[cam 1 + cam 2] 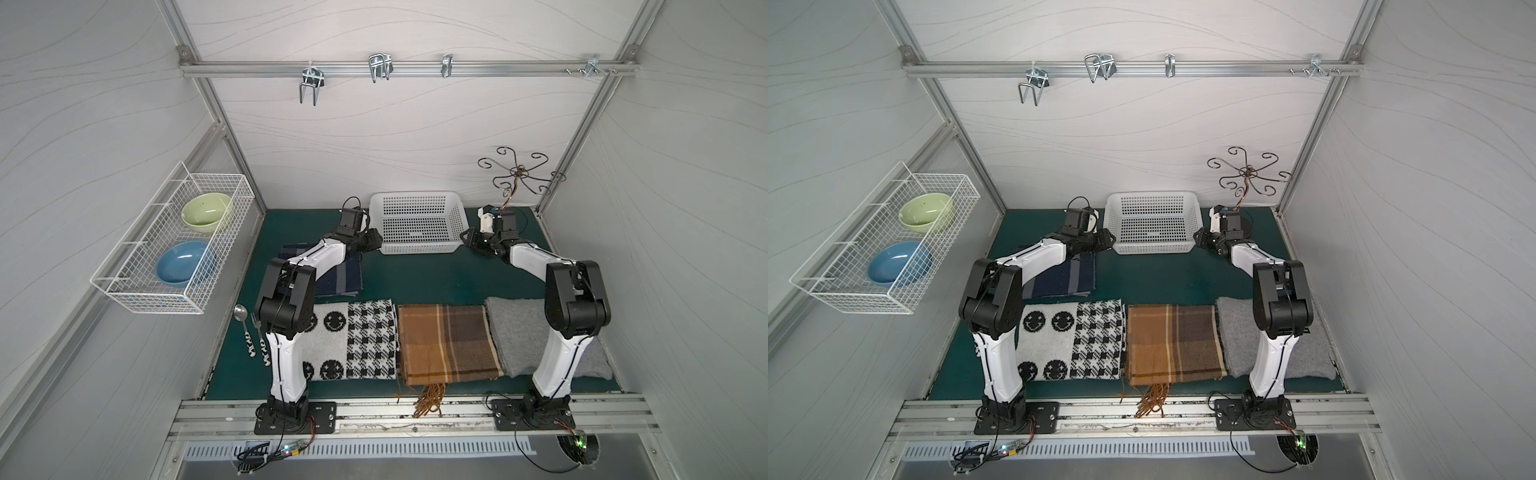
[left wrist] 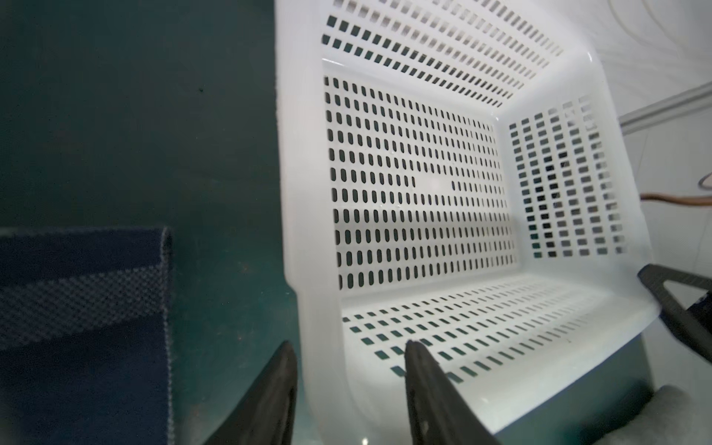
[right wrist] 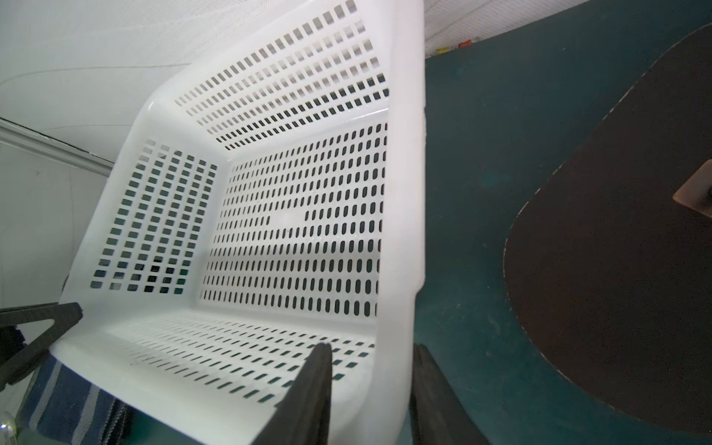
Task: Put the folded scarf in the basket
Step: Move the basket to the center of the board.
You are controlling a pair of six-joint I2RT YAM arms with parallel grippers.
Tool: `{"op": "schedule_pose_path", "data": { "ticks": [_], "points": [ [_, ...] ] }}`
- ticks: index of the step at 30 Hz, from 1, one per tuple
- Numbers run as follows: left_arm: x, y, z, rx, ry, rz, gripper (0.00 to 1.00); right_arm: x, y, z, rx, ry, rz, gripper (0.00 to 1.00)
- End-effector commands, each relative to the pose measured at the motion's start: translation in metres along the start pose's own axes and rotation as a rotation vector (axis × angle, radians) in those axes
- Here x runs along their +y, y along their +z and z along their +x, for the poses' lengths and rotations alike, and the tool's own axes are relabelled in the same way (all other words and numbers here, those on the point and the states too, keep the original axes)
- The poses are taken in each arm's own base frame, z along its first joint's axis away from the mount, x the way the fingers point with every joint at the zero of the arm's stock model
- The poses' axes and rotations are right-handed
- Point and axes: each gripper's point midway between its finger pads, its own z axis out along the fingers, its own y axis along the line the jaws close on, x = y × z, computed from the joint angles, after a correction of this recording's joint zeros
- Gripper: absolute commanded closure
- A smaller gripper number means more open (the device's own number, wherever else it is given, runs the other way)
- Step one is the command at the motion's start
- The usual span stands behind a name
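- The basket (image 1: 419, 248) is found at the back of the table (image 1: 415, 278), in the middle and close to the rear wall; nothing lies in it, so no scarf has been put away yet.
- Its near left corner is straddled by the left tool (image 2: 348, 346), one finger inside the wall and one outside. The near right corner is taken the same way by the right tool (image 3: 373, 346). In each wrist view the gap is filled by the rim, so both appear to be pinching the basket, though firm pressure cannot be confirmed.
- A grip at both corners is judged to be meant for drawing the basket nearer to the scarves.
- A navy striped scarf (image 1: 340, 274) lies folded just beside the left corner, under the left arm.
- Along the near edge three more are laid side by side: black-and-white scarf (image 1: 353, 338), brown plaid scarf (image 1: 446, 340), grey scarf (image 1: 515, 332).
- The strip of table between is bare, so little would be met there.
- The dark base (image 3: 616, 231) of a hook stand (image 1: 519, 170) sits near the right corner and could be brushed.
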Motion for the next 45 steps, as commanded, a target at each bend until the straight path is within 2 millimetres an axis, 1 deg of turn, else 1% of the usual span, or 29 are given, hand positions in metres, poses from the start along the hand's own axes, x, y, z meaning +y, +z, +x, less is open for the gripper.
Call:
{"op": "schedule_pose_path", "data": {
  "ticks": [1,4,5,7,9,10,13,19,21,24,29,33,34,37,40,42,43,45],
  "points": [
    [-0.006,0.002,-0.003,0.006,0.011,0.012,0.61,0.010,-0.013,0.000,0.002,-0.036,0.007,0.65],
    [-0.006,-0.002,0.002,0.016,0.007,0.014,0.67,0.013,-0.019,0.003,0.005,-0.038,0.004,0.66],
    [-0.006,-0.003,0.004,0.018,0.004,0.017,0.71,0.012,-0.021,0.005,0.006,-0.033,0.011,0.68],
    [-0.006,-0.005,0.007,0.031,0.004,0.020,0.74,0.014,-0.025,0.006,0.003,-0.033,0.009,0.70],
    [-0.005,-0.008,0.012,0.037,-0.002,0.021,0.74,0.018,-0.030,0.008,0.005,-0.036,0.000,0.76],
    [-0.004,-0.011,0.014,0.038,-0.005,0.018,0.74,0.020,-0.033,0.009,0.005,-0.036,0.000,0.76],
    [-0.006,-0.021,0.020,0.034,-0.006,0.019,0.74,0.024,-0.044,0.013,0.006,-0.019,-0.003,0.73],
    [-0.011,-0.041,0.039,0.050,-0.011,0.026,0.76,0.034,-0.066,0.026,0.017,0.003,-0.017,0.71],
    [-0.015,-0.047,0.047,0.062,-0.008,0.027,0.78,0.038,-0.074,0.029,0.014,0.008,-0.023,0.71],
    [-0.022,-0.057,0.062,0.074,0.011,0.023,0.78,0.042,-0.086,0.039,0.035,0.012,-0.015,0.71],
    [-0.023,-0.068,0.092,0.113,-0.006,0.022,0.77,0.045,-0.104,0.055,0.047,0.019,-0.024,0.70],
    [-0.021,-0.082,0.103,0.119,-0.002,0.010,0.76,0.048,-0.120,0.068,0.055,0.024,-0.027,0.70],
    [-0.021,-0.086,0.106,0.115,0.001,0.008,0.76,0.048,-0.124,0.071,0.049,0.021,-0.025,0.68],
    [-0.017,-0.090,0.112,0.116,-0.008,0.001,0.73,0.042,-0.128,0.075,0.034,0.027,-0.004,0.65],
    [-0.014,-0.089,0.118,0.127,-0.011,-0.007,0.72,0.045,-0.126,0.078,0.062,0.031,-0.025,0.63],
    [-0.015,-0.090,0.121,0.139,-0.014,0.004,0.72,0.045,-0.125,0.078,0.065,0.035,-0.026,0.62],
    [-0.015,-0.090,0.123,0.142,-0.011,0.002,0.70,0.044,-0.125,0.079,0.069,0.033,-0.021,0.61],
    [-0.016,-0.092,0.125,0.145,-0.005,0.000,0.69,0.043,-0.126,0.080,0.077,0.032,-0.011,0.58]
  ]
}}
